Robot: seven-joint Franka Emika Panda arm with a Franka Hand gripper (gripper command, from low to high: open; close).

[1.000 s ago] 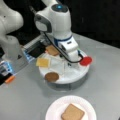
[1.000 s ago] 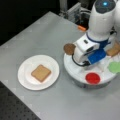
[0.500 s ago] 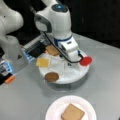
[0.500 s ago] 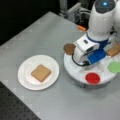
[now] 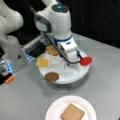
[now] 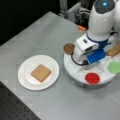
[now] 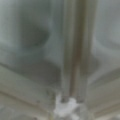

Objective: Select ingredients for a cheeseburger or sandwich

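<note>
In a front view the white Panda arm's gripper [image 5: 67,63] is down on the white round turntable tray [image 5: 75,75], its fingertips hidden behind the wrist body. You cannot tell from here whether the fingers are spread or pinching anything. Around it on the tray lie the yellow cheese square [image 5: 43,62], the dark brown round patty [image 5: 51,77], a tan bread square [image 5: 52,50] behind the arm, and the red round disc [image 5: 86,61] at the tray's right edge. One bread square [image 5: 72,112] already lies on the white paper plate [image 5: 53,110] at the bottom; nothing is stacked on it.

In a front view from the opposite side, the gripper [image 6: 83,58] sits low over the tray's middle, between the patty [image 6: 68,48] and the red disc [image 6: 92,78]. The green leaf-like piece [image 6: 114,67] is at the right edge. The plated bread square [image 6: 41,73] lies well apart to the left.

The wrist view shows only grey tray surface with a ridge, very close; no ingredient is visible.

Judgement: the gripper is at the tray's ridge, not picking a piece. For a clean pick, stay flat to the tray, take one piece only, and steer clear of the disc and leaf.
</note>
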